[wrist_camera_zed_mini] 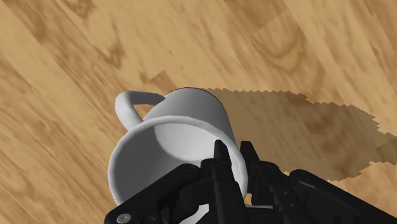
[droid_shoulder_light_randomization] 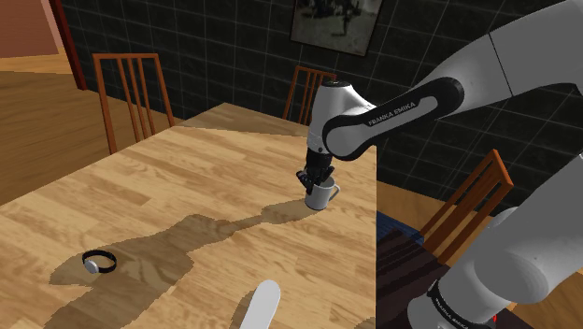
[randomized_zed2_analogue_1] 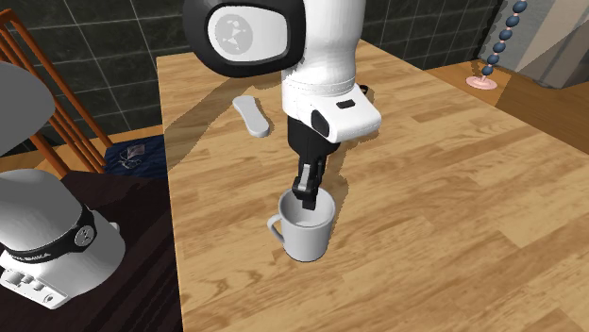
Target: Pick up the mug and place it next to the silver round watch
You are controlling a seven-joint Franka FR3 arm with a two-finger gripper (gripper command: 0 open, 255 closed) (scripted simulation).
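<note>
The black gripper is clamped on the white mug, one finger inside the rim and one outside. It pinches the wall on the side away from the mug's handle. The mug is upright, and I cannot tell whether its base has left the wooden table. The silver round watch on its black strap lies well apart from the mug, toward the shoulder view's lower left, so I judge the carry to be a long sweep across open tabletop in that direction.
</note>
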